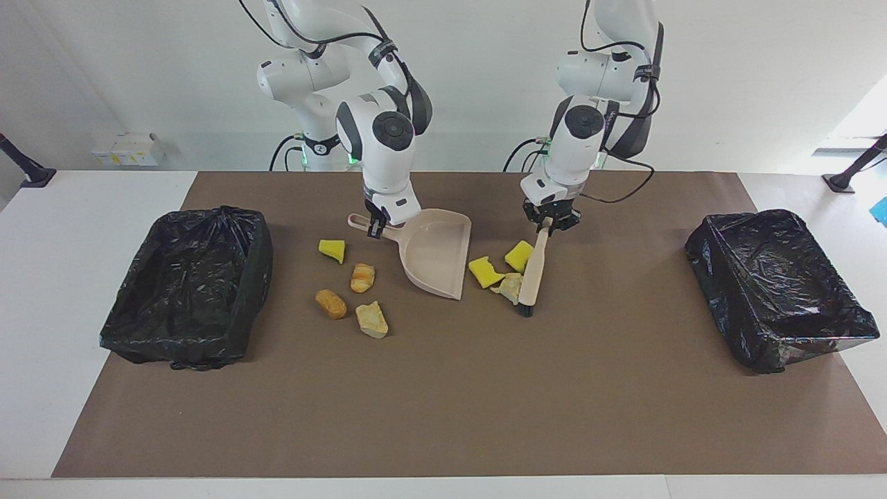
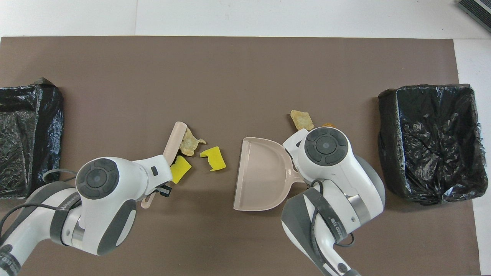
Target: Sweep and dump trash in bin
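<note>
A: What is the left gripper (image 1: 551, 223) doing?

B: It is clamping the handle of the beige long-handled brush (image 1: 533, 272), with the bristle end resting on the brown mat (image 1: 443, 402). Three pieces of trash are bunching against the brush on the side toward the right arm: a bright yellow sponge chunk (image 1: 518, 255), a pale tan crumpled lump (image 1: 511, 286) and a second notched yellow sponge chunk (image 1: 484, 271).

A: And the right gripper (image 1: 376, 226)?

B: It is pinching the handle of the beige plastic dustpan (image 1: 435, 251). The pan's open mouth is facing the brush, and the notched sponge is lying just beside its lip.

A: Where is the remaining trash lying?

B: Toward the right arm's end, between the dustpan and the black-bagged bin (image 1: 188, 285): a small yellow sponge wedge (image 1: 332, 249), a golden bread-like piece (image 1: 362, 277), an orange-brown bread lump (image 1: 331, 303) and a pale tan bread chunk (image 1: 372, 319). They are sitting apart from the pan.

A: Is there another bin?

B: Yes, a second bin lined with a black bag (image 1: 777, 287) is standing at the left arm's end.
</note>
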Robot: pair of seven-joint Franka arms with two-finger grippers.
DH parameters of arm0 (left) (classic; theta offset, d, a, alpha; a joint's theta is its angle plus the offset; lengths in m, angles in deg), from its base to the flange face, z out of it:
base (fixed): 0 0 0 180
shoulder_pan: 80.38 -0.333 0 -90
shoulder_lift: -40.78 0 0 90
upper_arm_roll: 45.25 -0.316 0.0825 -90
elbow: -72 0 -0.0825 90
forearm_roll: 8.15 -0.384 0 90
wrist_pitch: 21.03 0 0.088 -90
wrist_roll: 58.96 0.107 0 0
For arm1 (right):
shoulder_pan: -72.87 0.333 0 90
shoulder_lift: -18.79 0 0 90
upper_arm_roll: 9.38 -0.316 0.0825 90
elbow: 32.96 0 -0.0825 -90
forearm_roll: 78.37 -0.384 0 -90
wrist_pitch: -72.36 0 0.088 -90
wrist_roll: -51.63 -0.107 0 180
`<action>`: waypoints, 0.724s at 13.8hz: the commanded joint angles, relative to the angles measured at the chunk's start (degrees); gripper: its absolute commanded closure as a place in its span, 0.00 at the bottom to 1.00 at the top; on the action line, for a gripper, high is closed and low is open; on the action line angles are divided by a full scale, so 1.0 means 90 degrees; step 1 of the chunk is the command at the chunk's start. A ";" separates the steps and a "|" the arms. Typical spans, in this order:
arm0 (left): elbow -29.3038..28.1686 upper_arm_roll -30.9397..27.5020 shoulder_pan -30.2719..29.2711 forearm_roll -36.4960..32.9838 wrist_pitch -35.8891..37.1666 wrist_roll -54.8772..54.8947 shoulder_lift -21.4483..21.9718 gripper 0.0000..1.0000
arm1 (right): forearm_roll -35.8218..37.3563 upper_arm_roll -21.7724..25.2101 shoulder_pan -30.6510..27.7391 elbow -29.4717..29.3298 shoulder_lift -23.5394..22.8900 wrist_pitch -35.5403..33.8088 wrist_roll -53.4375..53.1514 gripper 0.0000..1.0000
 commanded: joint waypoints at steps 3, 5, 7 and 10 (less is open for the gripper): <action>-0.0142 -0.0094 0.1213 0.0467 -0.0022 -0.0812 0.0058 1.00 | 0.0142 -0.0018 -0.0009 0.0279 0.0162 0.0289 -0.0164 1.00; -0.0113 -0.0094 0.1575 0.0886 -0.0013 -0.0842 0.0067 1.00 | 0.0142 -0.0018 -0.0048 0.0279 0.0152 0.0280 -0.0154 1.00; -0.0073 -0.0084 0.1937 0.1170 0.0007 -0.0958 0.0106 1.00 | 0.0142 -0.0018 -0.0048 0.0279 0.0152 0.0280 -0.0164 1.00; 0.0179 -0.0074 0.2318 0.1347 -0.0032 -0.2378 0.0048 1.00 | 0.0142 -0.0018 -0.0048 0.0279 0.0152 0.0280 -0.0164 1.00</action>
